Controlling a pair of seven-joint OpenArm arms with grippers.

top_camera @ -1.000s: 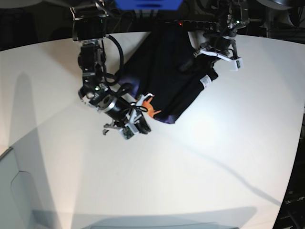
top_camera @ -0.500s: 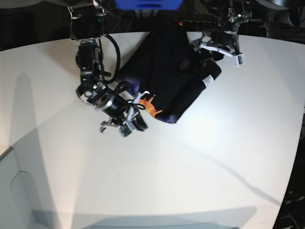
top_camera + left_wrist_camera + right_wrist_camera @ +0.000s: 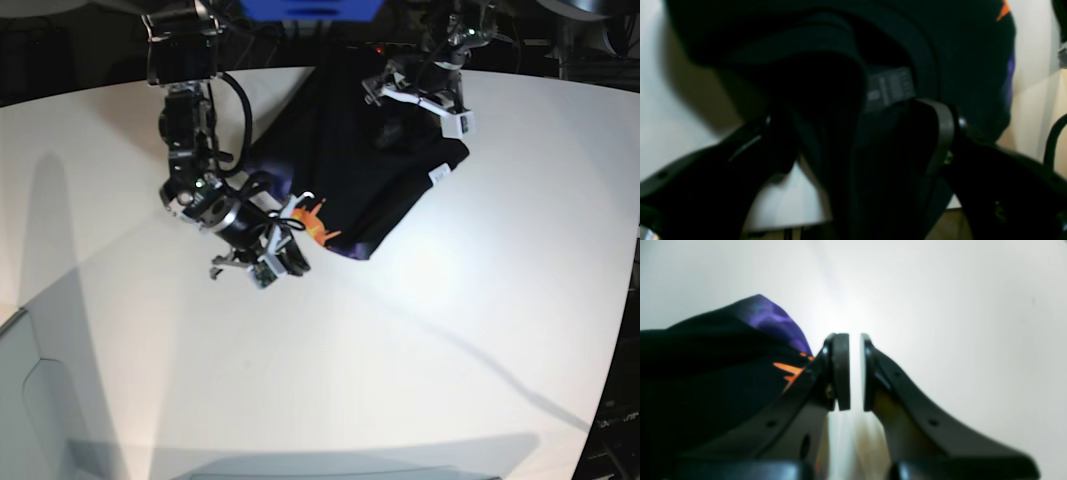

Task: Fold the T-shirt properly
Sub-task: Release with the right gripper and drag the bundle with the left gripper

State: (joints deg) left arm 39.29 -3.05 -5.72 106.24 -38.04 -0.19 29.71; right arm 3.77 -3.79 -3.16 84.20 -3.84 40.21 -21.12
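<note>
Left gripper [image 3: 415,98] released T-shirt [image 3: 350,170] (label [image 3: 890,87] in wrist and base views).

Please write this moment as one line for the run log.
left gripper: open over T-shirt | right gripper: nearly shut, empty, beside shirt edge | fold: unfinished

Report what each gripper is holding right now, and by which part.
Nothing is held. The left gripper is open over the T-shirt near its label; the right gripper, nearly shut, holds nothing beside the printed edge.
</note>
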